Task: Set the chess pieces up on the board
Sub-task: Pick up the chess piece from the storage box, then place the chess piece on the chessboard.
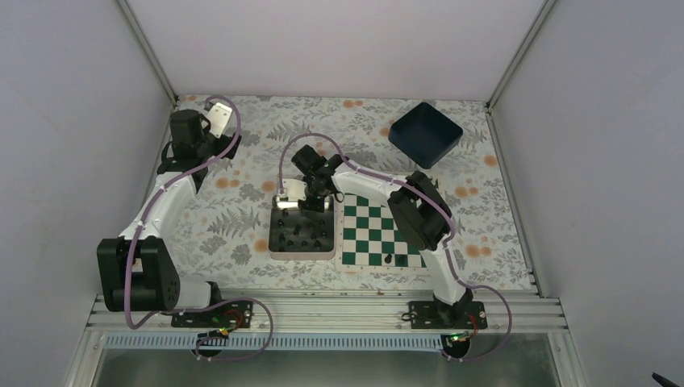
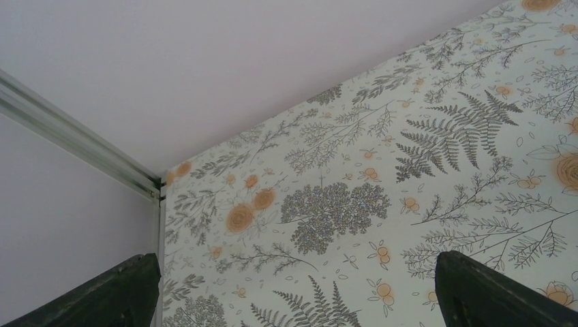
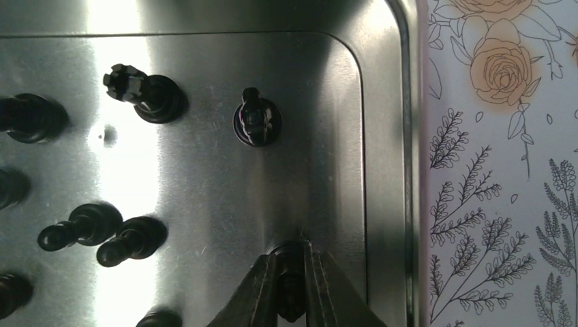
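Black glossy chess piece (image 3: 291, 303), clamped in right gripper (image 3: 298, 251), left gripper (image 2: 300, 293) jaws wide apart

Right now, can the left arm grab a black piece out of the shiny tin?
Probably not: the right arm hangs over the tin, jaws shut on a piece, and the left arm points at the far corner.

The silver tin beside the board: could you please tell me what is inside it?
Black chess pieces stand on the shiny floor of the tin. The right gripper reaches in, closed on one piece. Its arm hides the far end of the tin from above.
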Motion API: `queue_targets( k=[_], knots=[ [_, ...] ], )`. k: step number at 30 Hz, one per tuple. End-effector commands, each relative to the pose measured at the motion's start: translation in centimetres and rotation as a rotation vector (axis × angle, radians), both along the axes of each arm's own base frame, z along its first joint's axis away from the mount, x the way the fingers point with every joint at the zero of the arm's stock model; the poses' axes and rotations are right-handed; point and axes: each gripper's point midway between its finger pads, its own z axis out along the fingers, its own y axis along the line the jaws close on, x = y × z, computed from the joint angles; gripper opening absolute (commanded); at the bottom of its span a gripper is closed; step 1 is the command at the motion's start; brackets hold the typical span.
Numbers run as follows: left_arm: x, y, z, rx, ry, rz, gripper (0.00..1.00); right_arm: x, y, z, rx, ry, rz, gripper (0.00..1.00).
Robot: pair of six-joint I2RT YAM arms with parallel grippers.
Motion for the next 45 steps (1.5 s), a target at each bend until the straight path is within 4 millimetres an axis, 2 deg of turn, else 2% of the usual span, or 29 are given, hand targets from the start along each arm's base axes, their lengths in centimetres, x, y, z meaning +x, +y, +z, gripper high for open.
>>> queue_targets(
  k=[1, 4, 6, 8, 10, 13, 15, 18, 20, 22, 25, 31, 34, 39, 45],
  knots=[
    [-0.1, -0.2, 1.4, -0.008, -0.042, -0.017, 1.0, -0.1, 0.9, 2.1, 0.042, -0.025, 0.008, 0.08],
    [0.0, -0.3, 1.4, -0.01, -0.041, -0.017, 1.0, -0.5, 0.1, 4.2, 0.045, -0.042, -0.002, 0.06],
    [-0.1, -0.3, 1.5, -0.011, -0.04, -0.02, 1.0, -0.9, -0.7, 6.4, 0.062, -0.056, -0.008, 0.05],
    [-0.1, -0.3, 1.6, -0.012, -0.042, -0.02, 1.0, -1.2, -2.0, 8.8, 0.075, -0.07, -0.028, 0.05],
    [-0.1, -0.3, 1.7, -0.012, -0.045, -0.019, 1.0, -1.1, -4.1, 11.0, 0.082, -0.079, -0.065, 0.05],
    [-0.2, -0.4, 1.8, -0.014, -0.044, -0.021, 1.0, -0.9, -9.2, 12.6, 0.057, -0.069, -0.146, 0.05],
    [-0.2, -0.5, 1.7, -0.016, -0.04, -0.026, 1.0, -0.8, -13.6, 13.4, 0.044, -0.081, -0.214, 0.05],
    [-0.1, -0.7, 1.5, -0.026, -0.032, -0.036, 1.0, -2.2, -20.2, 13.9, 0.028, -0.121, -0.28, 0.05],
    [0.1, -0.8, 1.2, -0.029, -0.023, -0.041, 1.0, -3.7, -24.6, 12.5, -0.015, -0.14, -0.305, 0.04],
    [0.3, -0.9, 0.9, -0.03, -0.013, -0.043, 1.0, -5.2, -28.2, 11.1, -0.06, -0.157, -0.329, 0.04],
    [0.5, -1.0, 0.6, -0.027, -0.003, -0.044, 1.0, -7.9, -31.8, 8.5, -0.119, -0.117, -0.365, 0.04],
    [0.5, -1.0, 0.3, -0.018, 0.004, -0.038, 1.0, -12.5, -34.4, 3.6, -0.191, -0.059, -0.354, 0.04],
    [0.5, -1.0, 0.1, -0.015, 0.008, -0.035, 1.0, -13.9, -35.0, 2.3, -0.2, -0.05, -0.341, 0.05],
    [0.6, -0.7, -0.2, -0.007, 0.014, -0.024, 1.0, -15.0, -35.7, 0.7, -0.218, -0.038, -0.334, 0.04],
    [0.6, -0.7, -0.4, -0.004, 0.017, -0.021, 1.0, -14.9, -36.8, -0.1, -0.228, -0.034, -0.367, 0.05]
  ],
)
